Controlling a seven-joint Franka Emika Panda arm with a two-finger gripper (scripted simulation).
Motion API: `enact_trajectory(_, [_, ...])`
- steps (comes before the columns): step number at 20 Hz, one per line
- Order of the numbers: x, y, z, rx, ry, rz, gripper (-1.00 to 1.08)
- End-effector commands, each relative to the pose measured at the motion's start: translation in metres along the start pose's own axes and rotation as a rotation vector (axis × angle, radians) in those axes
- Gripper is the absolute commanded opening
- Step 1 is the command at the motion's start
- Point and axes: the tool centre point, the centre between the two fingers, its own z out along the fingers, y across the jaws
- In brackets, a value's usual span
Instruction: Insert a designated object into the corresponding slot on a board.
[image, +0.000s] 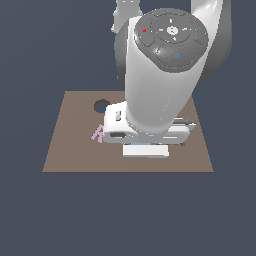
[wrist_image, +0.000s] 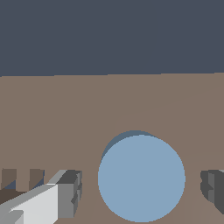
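One light-blue disc (wrist_image: 141, 178) between two spread pincer (wrist_image: 142, 190) fingers (wrist_image: 70, 192).

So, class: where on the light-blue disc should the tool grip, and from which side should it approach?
Grip the light-blue disc across its full width, on opposite points of the rim, coming straight down from above. It lies flat on the brown board, so only the thin edge offers purchase. The tool is open, with one finger on either side of it.

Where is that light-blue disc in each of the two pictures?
Exterior view: almost hidden; only a thin blue sliver shows under the arm's hand, near the board's front edge.
Wrist view: the disc lies large and flat between the gripper's fingers.
Shared landmark: the brown board.
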Motion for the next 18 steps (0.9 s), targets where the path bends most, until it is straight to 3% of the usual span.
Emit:
enact_trajectory(1, [0.000, 0.000, 0.000, 0.000, 0.000, 0.000, 1.00])
enact_trajectory(11, [0.000, 0.000, 0.020, 0.000, 0.001, 0.000, 1.00])
enact_trajectory(12, [0.000, 0.000, 0.020, 0.000, 0.001, 0.000, -1.00])
enact_trajectory(18, [0.000, 0.000, 0.020, 0.000, 0.001, 0.000, -1.00])
